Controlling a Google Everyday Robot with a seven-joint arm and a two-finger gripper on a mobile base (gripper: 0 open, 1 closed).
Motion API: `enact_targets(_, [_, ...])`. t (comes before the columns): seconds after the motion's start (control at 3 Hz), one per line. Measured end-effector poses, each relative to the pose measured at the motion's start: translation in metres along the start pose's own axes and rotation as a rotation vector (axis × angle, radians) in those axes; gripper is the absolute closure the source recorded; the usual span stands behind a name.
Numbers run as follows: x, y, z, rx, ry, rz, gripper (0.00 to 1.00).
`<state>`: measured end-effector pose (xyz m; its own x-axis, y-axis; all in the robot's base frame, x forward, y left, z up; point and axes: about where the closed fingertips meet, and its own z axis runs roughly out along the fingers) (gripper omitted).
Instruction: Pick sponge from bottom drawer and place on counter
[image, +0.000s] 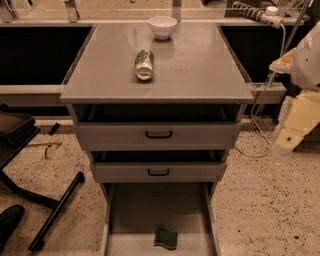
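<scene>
The small dark green sponge (166, 238) lies on the floor of the open bottom drawer (135, 215), near its front edge and slightly right of centre. The grey counter (200, 70) tops the cabinet. My gripper (294, 125), with pale yellow pads, hangs at the far right edge of the view, beside the cabinet above the height of the counter top. It is well above and to the right of the sponge and holds nothing that I can see.
A green-and-silver can (144, 64) lies on its side on the counter, and a white bowl (163, 26) stands behind it. The two upper drawers (158, 134) are slightly pulled out. Black chair legs (55, 210) sit on the floor at left. Cables hang at right.
</scene>
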<state>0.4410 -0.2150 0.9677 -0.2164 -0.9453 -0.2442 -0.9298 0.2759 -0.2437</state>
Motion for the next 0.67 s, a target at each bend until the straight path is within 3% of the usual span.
enact_targets(0.67, [0.011,0.008,0.085,0.023,-0.088,0.12,0.0])
